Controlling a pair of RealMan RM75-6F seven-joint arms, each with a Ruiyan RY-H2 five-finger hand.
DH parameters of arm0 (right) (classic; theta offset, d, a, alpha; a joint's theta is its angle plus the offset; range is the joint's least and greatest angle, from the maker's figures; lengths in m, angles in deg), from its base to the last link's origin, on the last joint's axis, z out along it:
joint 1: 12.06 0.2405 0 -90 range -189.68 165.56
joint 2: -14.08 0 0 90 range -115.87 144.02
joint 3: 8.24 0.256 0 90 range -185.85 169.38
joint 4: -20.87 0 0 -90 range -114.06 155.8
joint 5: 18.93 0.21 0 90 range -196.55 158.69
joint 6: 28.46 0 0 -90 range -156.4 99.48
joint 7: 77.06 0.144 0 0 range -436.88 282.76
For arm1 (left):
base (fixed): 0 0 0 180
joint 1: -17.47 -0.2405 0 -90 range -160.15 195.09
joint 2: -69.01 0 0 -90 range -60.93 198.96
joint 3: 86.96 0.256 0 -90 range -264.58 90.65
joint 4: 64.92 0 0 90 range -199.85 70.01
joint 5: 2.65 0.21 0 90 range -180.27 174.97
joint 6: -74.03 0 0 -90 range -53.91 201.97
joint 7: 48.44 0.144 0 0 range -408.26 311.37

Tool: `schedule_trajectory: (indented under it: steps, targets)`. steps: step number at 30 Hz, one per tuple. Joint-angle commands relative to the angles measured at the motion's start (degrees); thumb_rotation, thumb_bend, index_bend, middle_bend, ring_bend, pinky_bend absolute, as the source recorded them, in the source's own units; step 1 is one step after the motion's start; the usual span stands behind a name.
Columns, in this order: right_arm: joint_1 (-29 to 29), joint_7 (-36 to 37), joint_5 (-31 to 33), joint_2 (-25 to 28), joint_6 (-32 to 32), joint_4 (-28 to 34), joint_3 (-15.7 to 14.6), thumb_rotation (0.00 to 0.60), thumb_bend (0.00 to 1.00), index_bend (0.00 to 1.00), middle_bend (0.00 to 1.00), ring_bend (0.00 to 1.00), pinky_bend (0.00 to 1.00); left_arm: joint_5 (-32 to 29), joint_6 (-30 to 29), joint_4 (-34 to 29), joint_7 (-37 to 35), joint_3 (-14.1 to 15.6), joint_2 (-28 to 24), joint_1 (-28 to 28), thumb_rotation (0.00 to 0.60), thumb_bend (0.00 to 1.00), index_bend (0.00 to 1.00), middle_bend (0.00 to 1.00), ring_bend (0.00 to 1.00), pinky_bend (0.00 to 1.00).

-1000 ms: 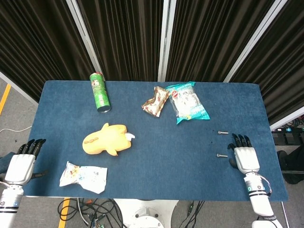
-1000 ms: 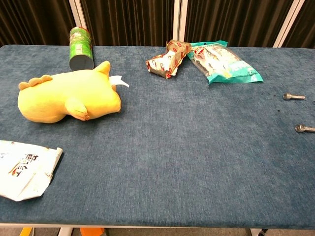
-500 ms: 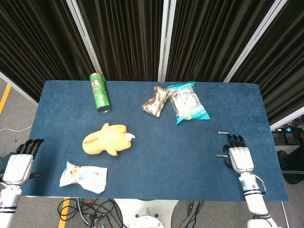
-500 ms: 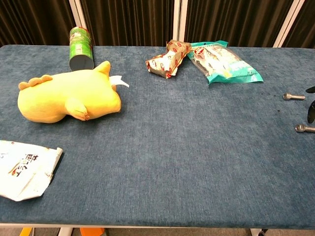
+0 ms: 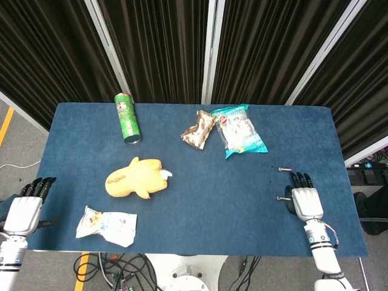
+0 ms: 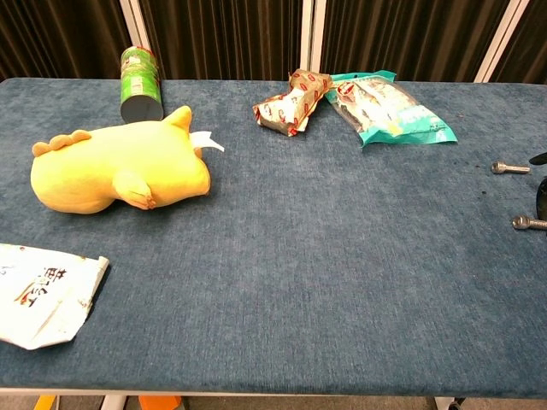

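The near bolt (image 5: 282,198) lies on the blue table (image 5: 212,182) just beside my right hand (image 5: 306,203), at its thumb side; from the head view I cannot tell whether my thumb touches it. The far bolt (image 5: 284,169) lies a little ahead of my fingertips (image 5: 300,178), apart from them. My right hand lies palm down near the table's right front corner, fingers straight and slightly apart, holding nothing. In the chest view only dark fingertips show at the right edge, close to the near bolt (image 6: 528,223).

Further ahead and to the left of this hand lies a teal bag (image 5: 240,130), with a crumpled brown wrapper (image 5: 198,129) just beside it. Well off to the left are a yellow plush (image 5: 134,178), a green can (image 5: 127,117) lying beyond it, and a white packet (image 5: 106,225) at the front edge.

My left hand (image 5: 25,209) hangs off the table's left edge, fingers straight, holding nothing, nearest the white packet.
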Motion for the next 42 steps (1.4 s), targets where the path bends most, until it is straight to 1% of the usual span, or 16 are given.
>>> schedule_trajectory:
  steps: [1, 7, 17, 29, 35, 42]
  targets:
    - [0.03, -0.21, 0.09, -0.07, 0.04, -0.09, -0.03, 0.6, 0.24, 0.52, 0.08, 0.0, 0.0, -0.05, 0.05, 0.02, -0.03, 0.03, -0.01, -0.04, 0.6, 0.0, 0.1, 0.12, 0.07, 0.17]
    - [0.11, -0.24, 0.33, -0.12, 0.11, -0.16, 0.06, 0.6, 0.26, 0.53, 0.08, 0.0, 0.0, -0.13, 0.23, 0.1, -0.14, 0.04, 0.06, -0.02, 0.6, 0.0, 0.1, 0.12, 0.07, 0.17]
    - [0.06, 0.45, -0.33, -0.28, -0.72, -0.46, 0.0, 0.6, 0.26, 0.6, 0.09, 0.0, 0.0, -0.09, 0.28, 0.46, -0.6, 0.04, 0.04, -0.03, 0.6, 0.0, 0.1, 0.12, 0.07, 0.17]
    - [-0.22, -0.47, -2.22, 1.2, -4.09, 1.07, 0.45, 0.6, 0.27, 0.6, 0.1, 0.0, 0.0, 0.16, 0.5, 1.16, -1.33, 0.15, 0.31, 0.08, 0.6, 0.0, 0.1, 0.12, 0.07, 0.17]
    - [0.01, -1.84, -2.15, 2.34, -4.41, 2.33, 0.88, 0.6, 0.27, 0.61, 0.1, 0.0, 0.0, 0.32, 0.48, 1.4, -1.64, 0.23, 0.4, 0.09, 0.6, 0.0, 0.1, 0.12, 0.07, 0.17]
    - [0.45, -2.45, -1.91, 2.39, -3.83, 2.74, 0.97, 0.6, 0.27, 0.61, 0.1, 0.0, 0.0, 0.33, 0.5, 1.43, -1.91, 0.28, 0.27, 0.05, 0.6, 0.0, 0.1, 0.12, 0.07, 0.17]
